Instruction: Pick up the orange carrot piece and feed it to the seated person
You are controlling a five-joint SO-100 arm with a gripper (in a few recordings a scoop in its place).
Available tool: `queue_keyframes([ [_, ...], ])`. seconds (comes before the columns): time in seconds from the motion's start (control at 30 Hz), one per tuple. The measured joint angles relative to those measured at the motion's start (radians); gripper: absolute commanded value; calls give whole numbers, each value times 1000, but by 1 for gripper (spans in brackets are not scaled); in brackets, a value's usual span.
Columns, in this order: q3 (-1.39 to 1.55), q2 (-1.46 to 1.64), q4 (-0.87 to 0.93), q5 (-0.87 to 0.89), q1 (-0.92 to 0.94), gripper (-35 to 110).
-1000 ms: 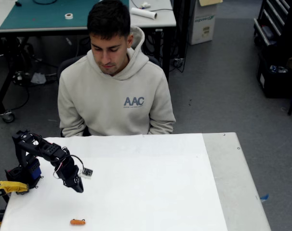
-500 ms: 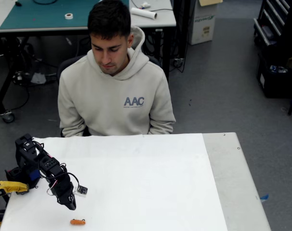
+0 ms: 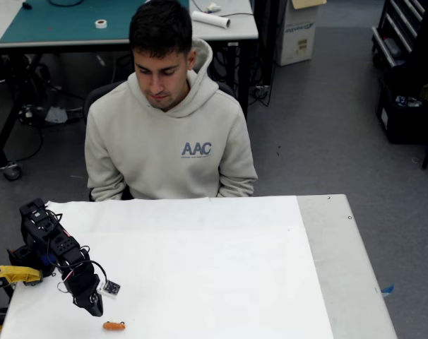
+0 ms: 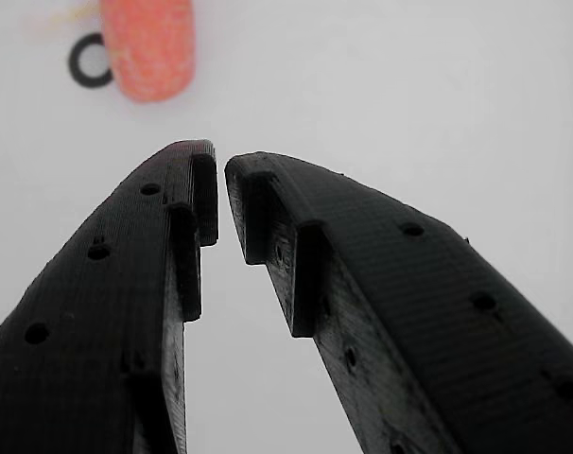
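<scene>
While the arm bends low, gripper (image 4: 220, 189) nearly closed and empty, just short of the stubby orange carrot piece (image 3: 114, 325)

Matt black ridged plastic fingers (image 4: 381, 312); grainy orange carrot piece (image 4: 147, 45); smooth white table (image 3: 221, 268).

Arm bent low — gripper (image 3: 94, 308) pointing down, jaws nearly closed.

carrot piece (image 3: 114, 325): 1 | seated person (image 3: 169, 127): 1 | fingers (image 4: 126, 312): 2
</scene>
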Motion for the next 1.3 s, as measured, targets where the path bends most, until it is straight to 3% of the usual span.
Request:
queue_keyframes([
  [0.5,0,0,-54,-17,-37,-1],
  [0.83,0,0,-178,-6,-43,18],
  [1.3,67,-15,-189,-20,-44,17],
])
